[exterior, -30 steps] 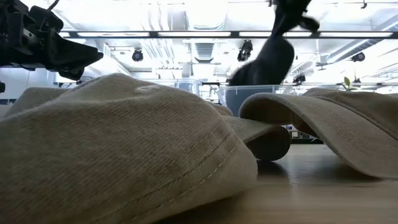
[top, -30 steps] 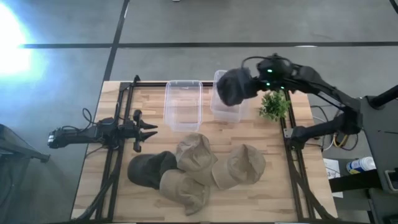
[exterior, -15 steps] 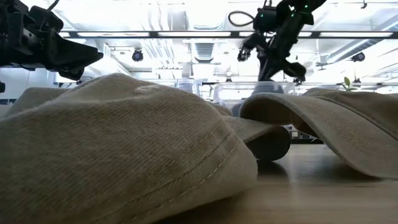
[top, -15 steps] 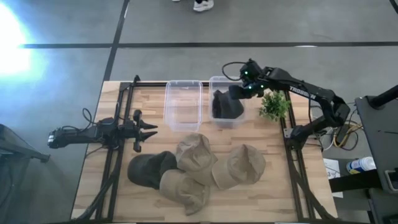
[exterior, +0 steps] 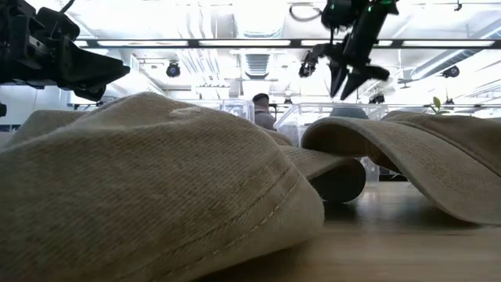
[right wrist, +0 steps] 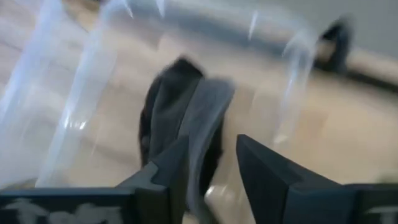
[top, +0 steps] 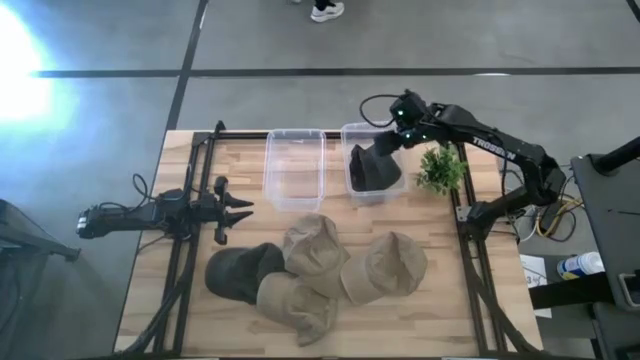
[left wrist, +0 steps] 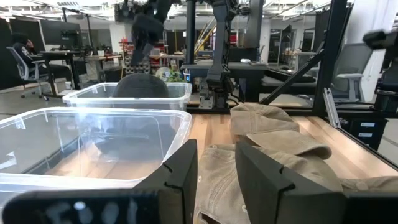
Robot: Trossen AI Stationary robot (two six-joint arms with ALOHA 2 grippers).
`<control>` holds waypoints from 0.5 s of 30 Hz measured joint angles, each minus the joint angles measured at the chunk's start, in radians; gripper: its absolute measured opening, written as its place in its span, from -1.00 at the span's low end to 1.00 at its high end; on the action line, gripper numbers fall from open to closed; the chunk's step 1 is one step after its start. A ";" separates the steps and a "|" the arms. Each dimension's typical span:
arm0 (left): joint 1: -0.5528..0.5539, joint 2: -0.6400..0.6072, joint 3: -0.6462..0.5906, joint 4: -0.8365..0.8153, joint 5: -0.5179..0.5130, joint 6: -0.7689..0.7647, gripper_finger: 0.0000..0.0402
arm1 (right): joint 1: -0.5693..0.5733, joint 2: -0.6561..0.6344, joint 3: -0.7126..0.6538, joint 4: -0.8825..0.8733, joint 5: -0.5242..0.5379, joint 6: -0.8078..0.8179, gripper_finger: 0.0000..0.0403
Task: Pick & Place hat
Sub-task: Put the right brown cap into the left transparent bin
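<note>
**Black hat lying in the right-hand bin, my right fingers parted above it**

I take the table [top: 150, 290] from its left side across. My left gripper [top: 240, 208] waits to the left of the two clear bins, well above the wood, its fingers parted a little and holding nothing.

Next comes the empty bin [top: 294, 168], then the heap of caps nearer the front edge: a dark cap [top: 240, 270] at the left, with three tan caps [top: 315, 245] crowded against it and one another.

Just right of the empty bin stands the second bin [top: 352, 135], and the black hat [top: 375, 170] lies inside it. From above, its long axis runs roughly from the bin's far side to its near side, with the broader, rounder part toward the near end; I cannot tell which way the brim points. In the left wrist view the hat's rounded top [left wrist: 140, 85] shows above the bin's rim.

My right gripper [top: 385, 143] hangs over the far part of that bin, just above the hat, fingers partly open and empty; the low view shows the two tips [exterior: 352, 78] splayed downward.

Right of the bin sits a small green plant [top: 438, 168].
</note>
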 joint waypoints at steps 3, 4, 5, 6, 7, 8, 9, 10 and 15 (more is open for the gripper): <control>0.000 0.000 0.000 0.000 0.000 0.000 -0.49 | 0.052 -0.042 0.041 -0.005 0.059 -0.164 -0.23; 0.000 0.000 0.000 0.000 0.000 0.000 -0.49 | 0.075 -0.058 0.049 -0.007 0.045 -0.236 -0.21; 0.000 0.000 0.000 0.000 0.000 0.000 -0.49 | 0.100 -0.075 0.056 -0.019 0.007 -0.307 -0.19; 0.000 0.000 0.000 0.000 0.000 0.000 -0.49 | 0.126 -0.090 0.062 -0.042 -0.052 -0.371 -0.18; 0.000 0.000 0.000 0.000 0.000 0.000 -0.49 | 0.156 -0.105 0.064 -0.070 -0.126 -0.429 -0.18; 0.000 0.000 0.000 0.000 0.000 0.000 -0.49 | 0.190 -0.117 0.064 -0.101 -0.190 -0.468 -0.18; 0.000 0.000 0.000 0.000 0.000 0.000 -0.49 | 0.229 -0.126 0.061 -0.130 -0.238 -0.485 -0.18; 0.000 0.000 0.000 0.000 0.000 0.000 -0.49 | 0.271 -0.131 0.057 -0.157 -0.261 -0.484 -0.19; 0.000 0.000 0.000 0.000 0.000 0.000 -0.49 | 0.449 -0.122 0.035 -0.227 -0.260 -0.354 -0.23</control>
